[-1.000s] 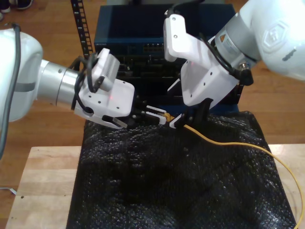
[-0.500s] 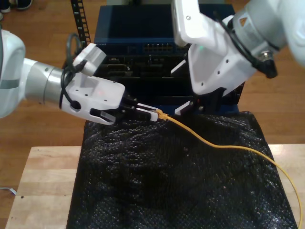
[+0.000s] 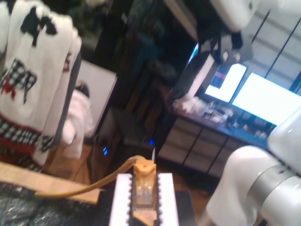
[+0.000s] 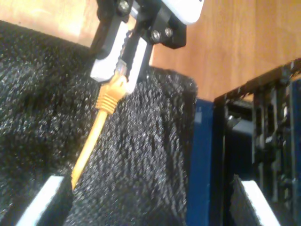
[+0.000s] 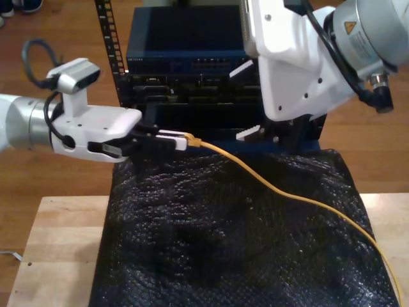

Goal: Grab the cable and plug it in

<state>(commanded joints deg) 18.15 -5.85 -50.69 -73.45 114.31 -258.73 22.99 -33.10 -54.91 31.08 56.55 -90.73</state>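
The orange-yellow cable (image 5: pixel 268 185) runs from the exterior view's lower right across the black mat up to my first gripper (image 5: pixel 172 139). That gripper is shut on the cable's plug end (image 5: pixel 192 140), held level just in front of the blue rack. In the first wrist view the clear plug (image 3: pixel 143 186) sits between the white fingers (image 3: pixel 121 202). My second gripper (image 5: pixel 262 133) hangs open above the mat's far edge, apart from the cable. Its wrist view looks at the held plug (image 4: pixel 120 70) and the cable (image 4: pixel 91 141), with its own pads (image 4: pixel 42 202) spread wide.
A black bubble-wrap mat (image 5: pixel 223 243) covers the wooden table (image 5: pixel 57 249). Behind it stands a blue rack of network gear (image 5: pixel 185 61) with ports facing the table. A perforated rack rail (image 5: pixel 108 32) rises at the exterior view's upper left.
My first gripper has pulled the plug toward the exterior view's left and levelled out. My second gripper has come off the cable and drawn up and to the right.
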